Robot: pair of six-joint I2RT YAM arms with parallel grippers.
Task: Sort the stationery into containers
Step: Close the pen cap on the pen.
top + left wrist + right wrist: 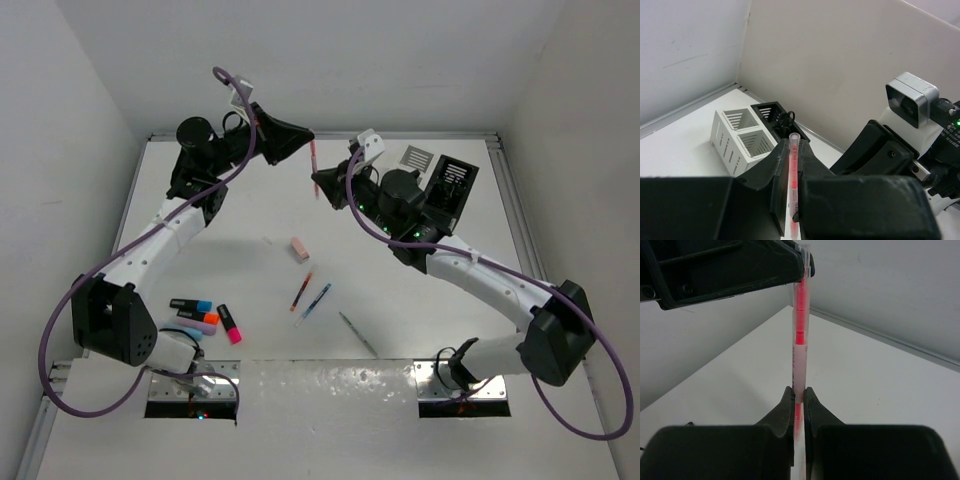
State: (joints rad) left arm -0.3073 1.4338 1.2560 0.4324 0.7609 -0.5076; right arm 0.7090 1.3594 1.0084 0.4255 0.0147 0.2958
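Top view: bright, even, diffuse light from overhead; white counter [250, 215] & walls [400, 60] nearly washed out. Shadows on counter soft & faint. Speckled glare on the shiny strip [325, 385] at counter's near edge. Wide-angle lens: walls splay outward twd frame edges. Left wrist view: black jaws close to lens, soft, underexposed, no detail; white organiser [740, 135] behind fairly sharp. Right wrist view: jaws blurred at bottom, red pen [799, 335] crisp mid-frame, backgrnd dim grey.

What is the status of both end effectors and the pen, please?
Left end effector shut on red pen. Right end effector shut on same pen, mid-air. White organiser and black organiser stand beyond. Nothing else touches pen.
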